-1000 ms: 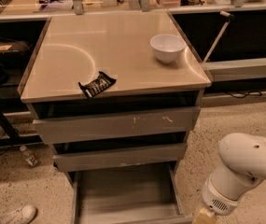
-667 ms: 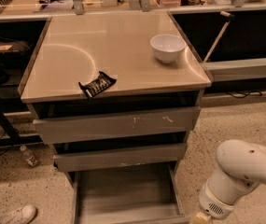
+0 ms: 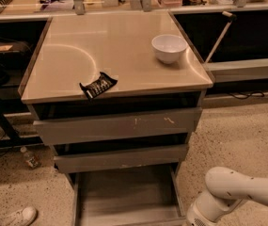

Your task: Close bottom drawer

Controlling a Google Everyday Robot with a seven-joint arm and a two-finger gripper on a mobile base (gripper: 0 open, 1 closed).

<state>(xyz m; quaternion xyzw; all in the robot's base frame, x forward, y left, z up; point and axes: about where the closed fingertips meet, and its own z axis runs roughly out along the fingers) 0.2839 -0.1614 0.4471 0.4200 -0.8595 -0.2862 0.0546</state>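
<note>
Bottom drawer (image 3: 124, 194) pulled out, lowest of three, tray bare, front at lower frame edge. White arm (image 3: 239, 192) low right, just beside drawer's right side. Pincer at arm's end cut off below frame; apart or together cannot be told. Drawer lies left of pincer; front's long axis left-right; closing push likely goes in toward cabinet. Counted: three drawers, one bowl (image 3: 169, 47), one dark wrapper (image 3: 98, 85) on counter (image 3: 114, 46), one arm.

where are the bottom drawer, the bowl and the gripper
bottom drawer (image 3: 124, 194), camera view, on its bare tray floor
bowl (image 3: 169, 54), camera view, on its outer wall
gripper, camera view, not visible; it lies beyond the bottom edge, past the arm (image 3: 239, 186), point on its white link
</note>
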